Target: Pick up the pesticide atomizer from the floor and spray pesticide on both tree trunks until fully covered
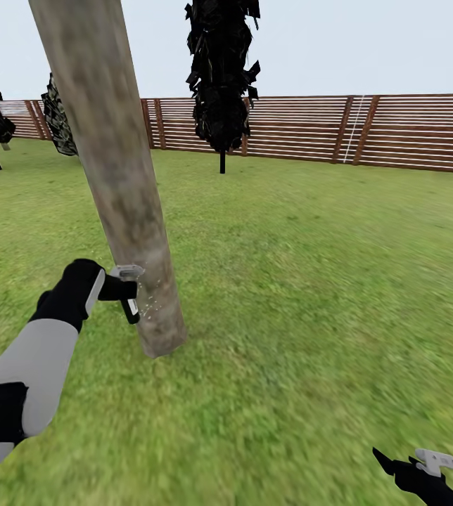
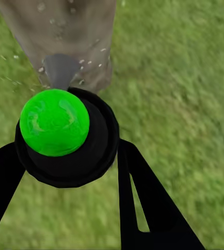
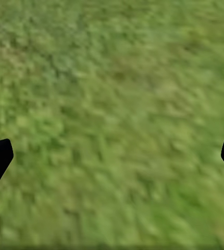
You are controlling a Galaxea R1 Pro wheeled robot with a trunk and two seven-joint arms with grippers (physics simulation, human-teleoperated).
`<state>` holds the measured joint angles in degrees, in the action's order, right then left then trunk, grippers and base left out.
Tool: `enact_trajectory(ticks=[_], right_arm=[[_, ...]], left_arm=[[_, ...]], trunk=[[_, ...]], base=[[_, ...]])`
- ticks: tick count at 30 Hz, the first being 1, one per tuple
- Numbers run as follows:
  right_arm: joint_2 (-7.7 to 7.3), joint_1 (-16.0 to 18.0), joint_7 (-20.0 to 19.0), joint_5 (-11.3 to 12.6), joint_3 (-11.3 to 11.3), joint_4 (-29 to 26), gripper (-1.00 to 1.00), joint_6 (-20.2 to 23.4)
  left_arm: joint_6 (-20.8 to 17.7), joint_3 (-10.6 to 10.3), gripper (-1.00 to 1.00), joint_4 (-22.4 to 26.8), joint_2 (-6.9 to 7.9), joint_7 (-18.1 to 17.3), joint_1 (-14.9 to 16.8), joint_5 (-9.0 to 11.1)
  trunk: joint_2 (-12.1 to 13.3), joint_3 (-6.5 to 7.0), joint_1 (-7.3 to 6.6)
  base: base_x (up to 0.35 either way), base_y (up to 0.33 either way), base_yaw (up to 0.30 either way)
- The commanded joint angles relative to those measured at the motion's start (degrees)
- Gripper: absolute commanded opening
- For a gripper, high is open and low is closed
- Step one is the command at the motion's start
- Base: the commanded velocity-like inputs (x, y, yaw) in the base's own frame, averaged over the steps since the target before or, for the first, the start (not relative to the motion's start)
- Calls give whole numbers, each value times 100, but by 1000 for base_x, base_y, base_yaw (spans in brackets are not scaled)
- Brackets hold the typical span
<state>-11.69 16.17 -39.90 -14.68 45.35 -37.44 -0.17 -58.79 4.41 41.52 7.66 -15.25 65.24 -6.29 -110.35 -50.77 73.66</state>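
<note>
beside tree trunk (image 1: 124,211) — green-spotted pesticide atomizer (image 1: 128,292)

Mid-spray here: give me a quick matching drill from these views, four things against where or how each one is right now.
Things:
1. pesticide atomizer
2. left gripper
3. right gripper
4. tree trunk

States:
A. open, over bare grass
B. leaning, pale specks near its base
C. held with its nozzle toward the trunk
D. jaws shut on the bottle

Pairs: 1-C, 2-D, 3-A, 4-B
</note>
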Motion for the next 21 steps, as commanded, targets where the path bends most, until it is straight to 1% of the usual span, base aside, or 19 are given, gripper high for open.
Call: enact_trajectory(ticks=[1, 4, 5, 9, 11, 12, 16, 18, 19, 20, 21], right_arm=[[0, 0, 0, 0, 0, 0, 100, 0], [0, 0, 0, 0, 0, 0, 100, 0], [0, 0, 0, 0, 0, 0, 100, 3], [0, 0, 0, 0, -4, 2, 100, 0], [0, 0, 0, 0, -7, 0, 100, 2], [0, 0, 0, 0, -6, 3, 100, 1], [0, 0, 0, -4, -8, 7, 100, 0], [4, 0, 0, -6, -9, 8, 100, 0], [7, 0, 0, -7, -9, 9, 100, 0], [8, 0, 0, -6, -9, 9, 100, 0], [8, 0, 0, -7, -9, 9, 100, 0]], left_arm=[[3, -4, -100, -4, -4, 4, -12, -11], [23, -24, -100, -13, -20, 18, -98, -52], [45, -33, -100, -23, -19, 36, -202, -57], [117, -50, -100, -37, -62, 64, -787, -77], [149, -47, -100, -42, -69, 70, -1016, -86], [191, -43, -100, -47, -70, 72, -1079, -88], [747, -25, -100, -88, -68, 128, -1417, -83], [991, -21, -100, -90, -79, 370, -1531, -78], [1278, -14, -100, -94, -110, 811, -1655, -37], [1426, -9, -100, -97, -167, 1063, -1721, -20], [1499, -6, -100, -97, -214, 1183, -1770, -14]], trunk=[[0, 0, 0], [0, 0, 0], [0, 0, 0], [0, 0, 0], [0, 0, 0], [0, 0, 0], [0, 0, 0], [0, 0, 0], [0, 0, 0], [0, 0, 0], [0, 0, 0]], base=[[0, 0, 0], [0, 0, 0], [0, 0, 0], [0, 0, 0], [0, 0, 0], [0, 0, 0], [0, 0, 0], [0, 0, 0], [0, 0, 0], [0, 0, 0], [0, 0, 0]])
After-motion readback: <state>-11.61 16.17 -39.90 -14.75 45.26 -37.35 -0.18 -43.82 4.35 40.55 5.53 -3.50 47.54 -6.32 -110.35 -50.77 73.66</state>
